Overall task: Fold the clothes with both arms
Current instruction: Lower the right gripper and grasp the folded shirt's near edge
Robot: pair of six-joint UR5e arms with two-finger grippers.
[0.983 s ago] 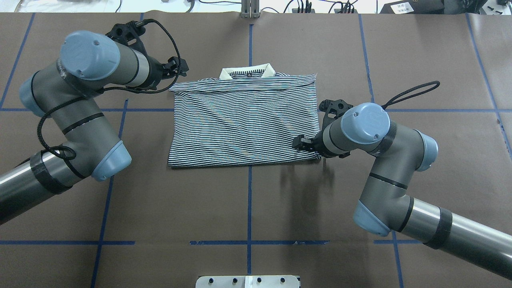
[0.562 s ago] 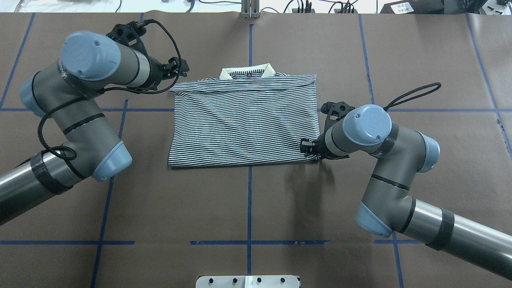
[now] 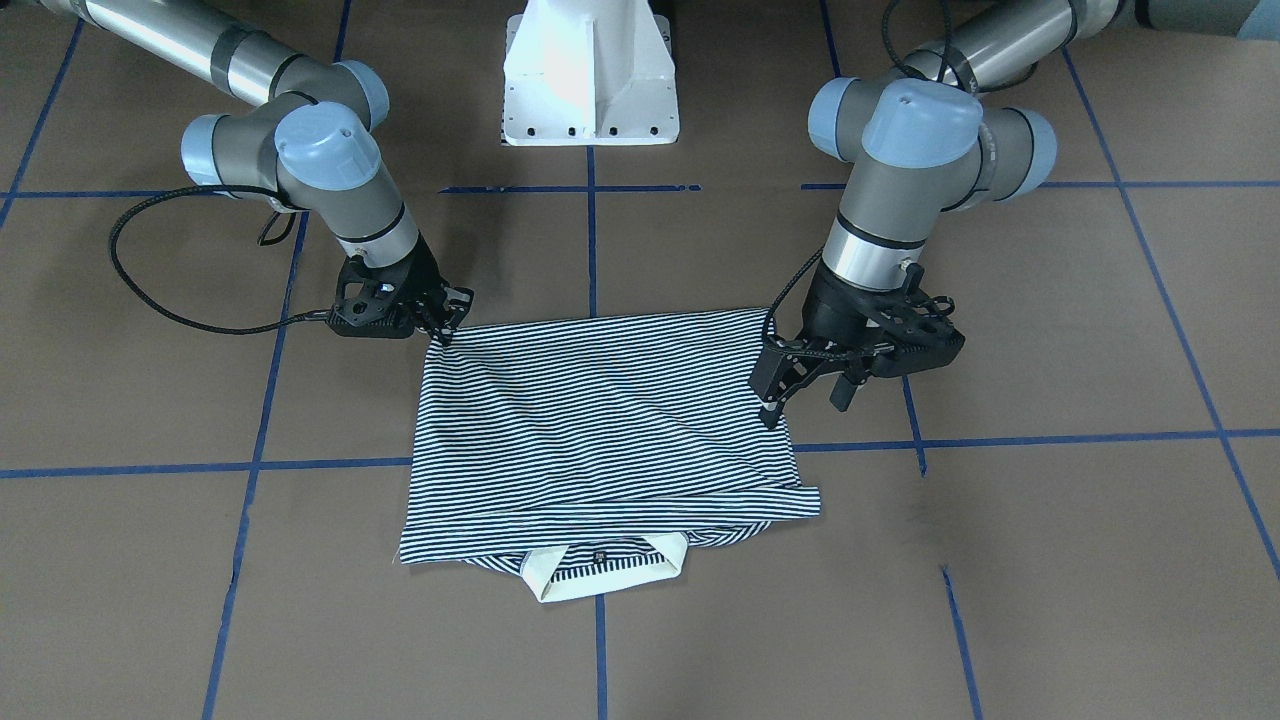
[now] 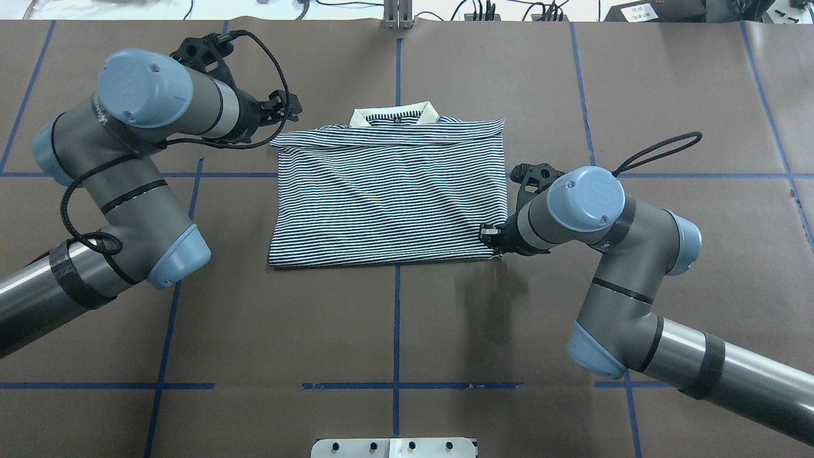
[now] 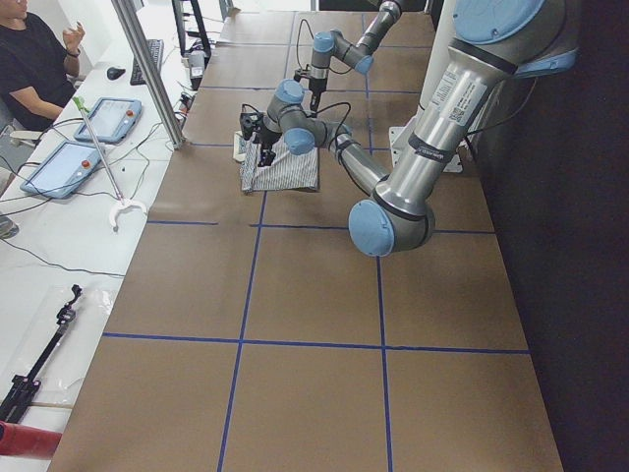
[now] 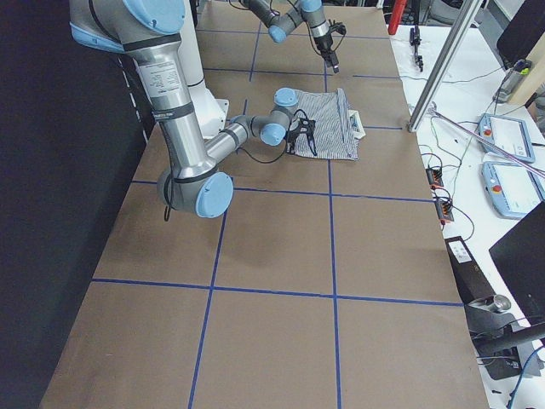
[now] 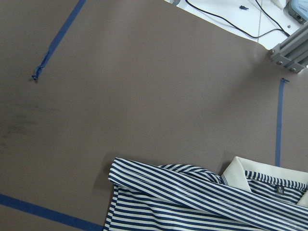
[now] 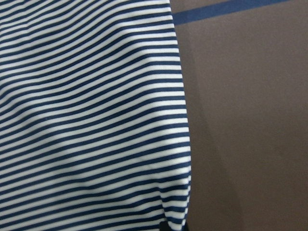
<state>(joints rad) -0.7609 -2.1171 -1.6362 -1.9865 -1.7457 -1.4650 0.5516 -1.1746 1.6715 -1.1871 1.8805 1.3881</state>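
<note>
Brown table (image 4: 394, 331), polo shirt (image 4: 388, 197); left hand (image 3: 803, 403) spread wide, empty; right hand (image 3: 440, 330) at shirt corner, grip unclear.

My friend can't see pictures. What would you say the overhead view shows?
A folded striped polo shirt lies flat on a brown table, cream collar at the far edge. The left gripper is near its far-left corner, and the right gripper is at its near-right corner.

Nothing can be read with certainty. A small dark label (image 7: 280, 189) is seen inside the collar (image 7: 237, 172) of the shirt (image 7: 192, 202), its pale marks too blurred. Lettering is printed on the left arm (image 5: 447, 108), too small to be made out.
</note>
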